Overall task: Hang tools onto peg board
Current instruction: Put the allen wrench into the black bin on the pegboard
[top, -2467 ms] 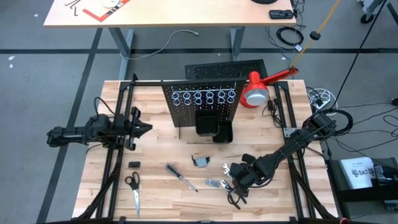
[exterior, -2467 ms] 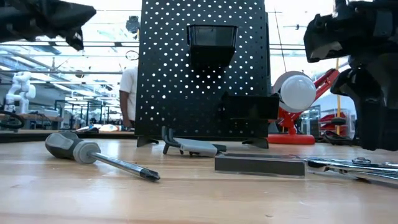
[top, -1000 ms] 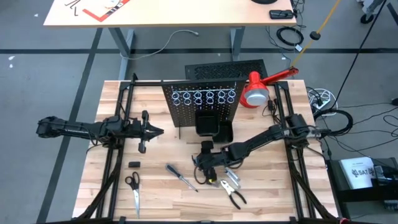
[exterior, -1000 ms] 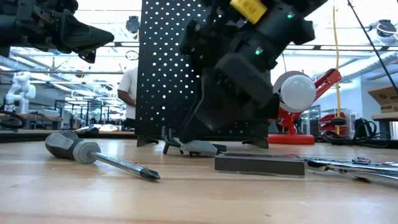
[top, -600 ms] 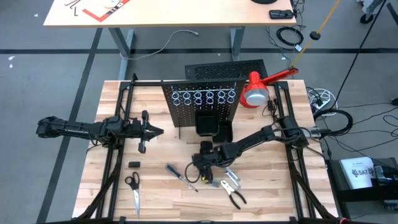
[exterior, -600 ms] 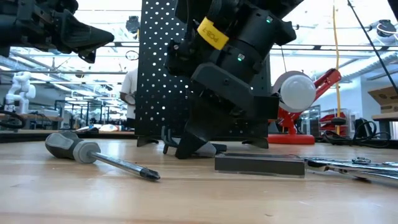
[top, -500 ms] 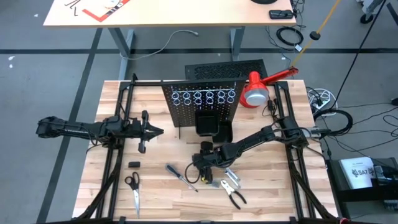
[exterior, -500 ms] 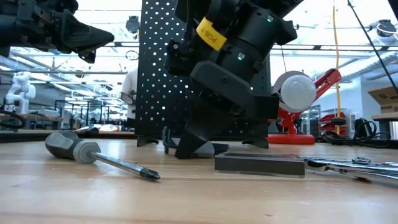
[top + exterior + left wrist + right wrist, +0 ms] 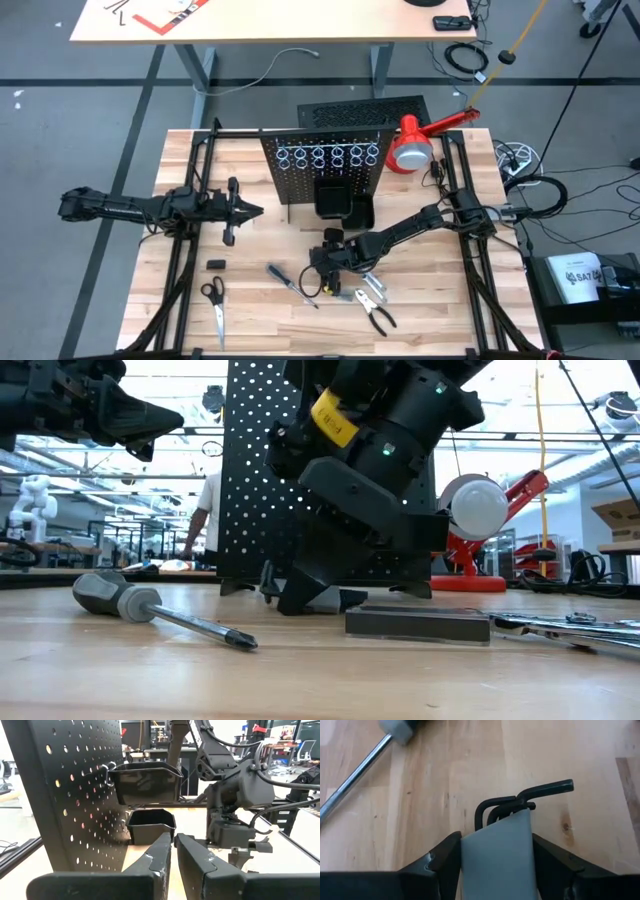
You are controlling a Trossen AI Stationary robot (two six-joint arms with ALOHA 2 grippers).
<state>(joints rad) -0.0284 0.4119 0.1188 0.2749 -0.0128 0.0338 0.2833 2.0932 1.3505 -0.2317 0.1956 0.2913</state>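
A small grey metal piece (image 9: 497, 855) with black hooks (image 9: 520, 802) lies flat on the table in front of the upright peg board (image 9: 325, 160). My right gripper (image 9: 325, 272) slants down onto it and is shut on it. The dark-handled screwdriver (image 9: 292, 285) lies just left of it. The thin wrenches (image 9: 370, 285) and the pliers (image 9: 375, 315) lie to its right. My left gripper (image 9: 250, 210) hovers level, left of the board, shut and holding nothing. One black bin (image 9: 145, 782) hangs on the board. My right gripper pinches the grey piece's two long side edges (image 9: 465, 855) between its two fingers, at the end away from the hooks. The fingers come slanting down from the table's right and lie along the piece. The piece lies on the table, hooks pointing away from the gripper.
A second black bin (image 9: 360, 215) hangs lower on the board. A black bar (image 9: 418, 623) lies near the wrenches. Scissors (image 9: 213, 300) and a small black block (image 9: 215, 264) lie at the near left. A red lamp (image 9: 415, 145) stands right of the board.
My right gripper has moved left from near the pliers to the grey piece and rolled about its own axis, so that its fingertips now reach the wood beside the piece. The piece stays where it lay.
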